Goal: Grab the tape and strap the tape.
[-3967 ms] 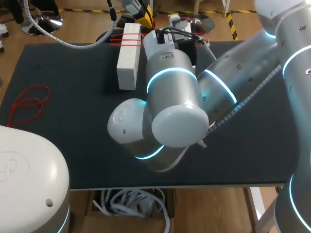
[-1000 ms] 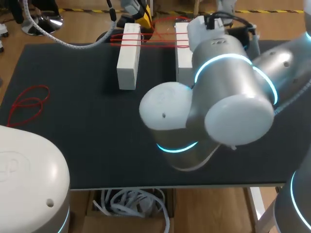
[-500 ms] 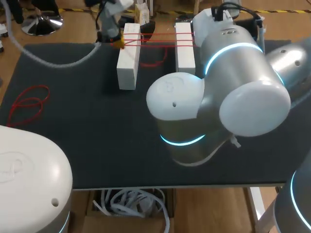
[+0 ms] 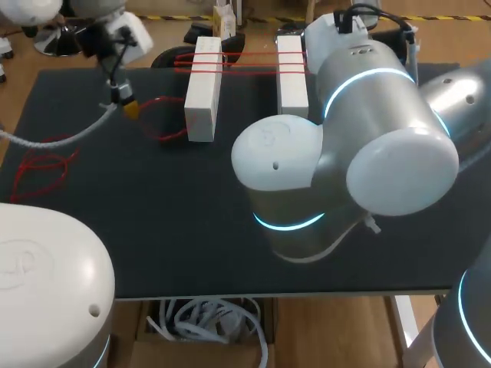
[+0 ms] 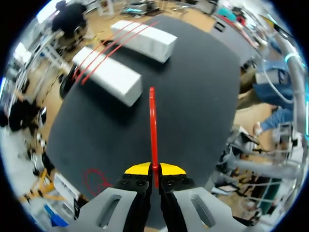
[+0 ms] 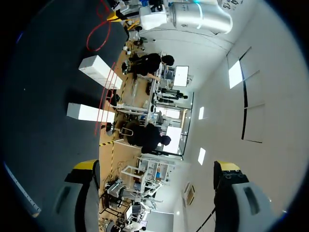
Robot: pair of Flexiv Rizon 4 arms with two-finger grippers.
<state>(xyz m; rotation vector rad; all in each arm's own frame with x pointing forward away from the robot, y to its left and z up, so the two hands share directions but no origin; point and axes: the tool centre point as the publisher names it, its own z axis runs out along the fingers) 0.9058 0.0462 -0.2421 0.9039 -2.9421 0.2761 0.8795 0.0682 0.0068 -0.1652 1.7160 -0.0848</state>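
Two white blocks (image 4: pixel 201 88) (image 4: pixel 291 73) lie side by side at the back of the black table, with red bands (image 4: pixel 247 61) stretched around both. My left gripper (image 4: pixel 126 107) hovers to the left of the left block, shut on a loose red band (image 4: pixel 157 121) that hangs toward the table. In the left wrist view the band (image 5: pixel 152 121) runs straight ahead from between the shut fingers (image 5: pixel 153 170), toward the blocks (image 5: pixel 108 77). My right arm (image 4: pixel 360 130) fills the middle right and hides its gripper there. In its own view the right gripper (image 6: pixel 157 166) is open and holds nothing.
A heap of spare red bands (image 4: pixel 42 165) lies near the table's left edge and also shows below the left gripper (image 5: pixel 96 180). The right arm's wrist (image 4: pixel 276 176) hangs over the table's middle. Bare mat (image 4: pixel 153 230) spreads across the front left.
My left gripper has come away from behind the blocks, moving left and toward the front with a red band in it. The right arm shifted slightly right, then stopped.
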